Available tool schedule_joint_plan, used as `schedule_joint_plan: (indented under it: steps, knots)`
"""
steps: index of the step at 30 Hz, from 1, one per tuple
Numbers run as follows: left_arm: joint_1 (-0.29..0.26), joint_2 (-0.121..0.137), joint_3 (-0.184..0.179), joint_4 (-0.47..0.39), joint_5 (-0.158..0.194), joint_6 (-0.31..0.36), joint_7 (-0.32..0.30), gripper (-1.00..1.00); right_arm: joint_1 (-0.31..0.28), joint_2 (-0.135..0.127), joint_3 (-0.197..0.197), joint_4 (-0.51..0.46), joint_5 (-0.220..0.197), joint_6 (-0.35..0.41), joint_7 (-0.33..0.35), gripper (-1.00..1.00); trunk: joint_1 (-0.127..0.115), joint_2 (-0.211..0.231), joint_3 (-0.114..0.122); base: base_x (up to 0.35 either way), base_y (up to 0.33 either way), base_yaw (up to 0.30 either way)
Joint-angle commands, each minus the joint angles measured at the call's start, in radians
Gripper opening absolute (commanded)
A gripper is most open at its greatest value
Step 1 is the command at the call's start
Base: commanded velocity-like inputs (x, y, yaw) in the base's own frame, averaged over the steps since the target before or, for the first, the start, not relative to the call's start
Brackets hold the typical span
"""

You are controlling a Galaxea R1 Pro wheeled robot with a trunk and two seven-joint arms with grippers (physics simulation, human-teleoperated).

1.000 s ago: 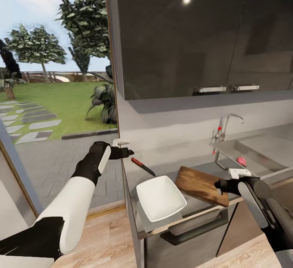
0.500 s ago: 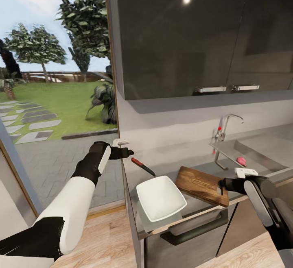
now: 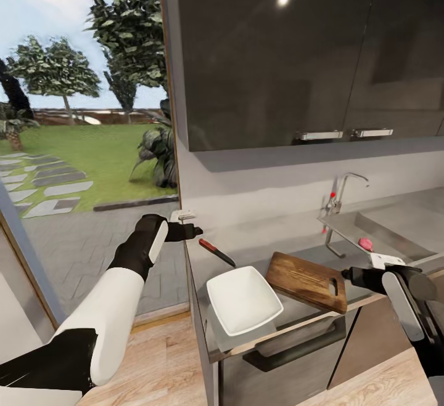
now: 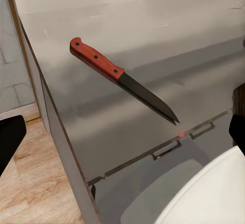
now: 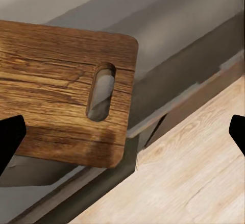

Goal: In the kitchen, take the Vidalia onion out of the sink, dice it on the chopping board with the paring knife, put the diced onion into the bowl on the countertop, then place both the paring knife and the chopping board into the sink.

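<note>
From the head camera I have the white bowl point(image 3: 243, 299) on the grey countertop point(image 3: 271, 236), with the paring knife point(image 3: 216, 252) at its 11 o'clock and the chopping board point(image 3: 306, 281) at its 3 o'clock, almost touching it. The Vidalia onion point(image 3: 365, 244) lies in the sink point(image 3: 394, 233), at 2 o'clock from the board. My left gripper point(image 3: 195, 231) hangs off the counter's end, jaws apart, near the knife's handle. My right gripper point(image 3: 347, 273), jaws apart and empty, sits just beside the board's slotted end.
</note>
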Motion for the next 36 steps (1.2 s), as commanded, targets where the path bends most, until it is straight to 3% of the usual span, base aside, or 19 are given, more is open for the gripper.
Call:
schedule_joint_plan:
  steps: [1,14,26,36]
  knots:
    - [0.0,-0.001,0.005,-0.001,0.0,0.005,-0.003,1.0,0.0,0.0,-0.02,-0.001,-0.012,0.002,-0.008,1.0,0.0,-0.001,-0.001,0.0,0.0,0.0]
    - [0.0,-0.001,0.005,0.0,0.0,0.005,-0.003,1.0,0.0,0.0,-0.086,-0.001,-0.013,0.002,-0.006,1.0,0.0,-0.001,-0.001,0.0,0.0,0.0]
    - [0.0,-0.001,0.005,-0.001,0.0,0.005,-0.003,1.0,0.0,0.037,-0.094,-0.001,-0.013,0.005,-0.008,1.0,0.0,-0.001,-0.001,0.086,0.038,0.0]
    - [0.0,0.001,0.005,-0.001,0.0,0.006,-0.003,1.0,0.0,0.044,-0.094,-0.001,-0.013,0.005,-0.008,1.0,0.0,-0.001,-0.001,0.122,0.066,0.0]
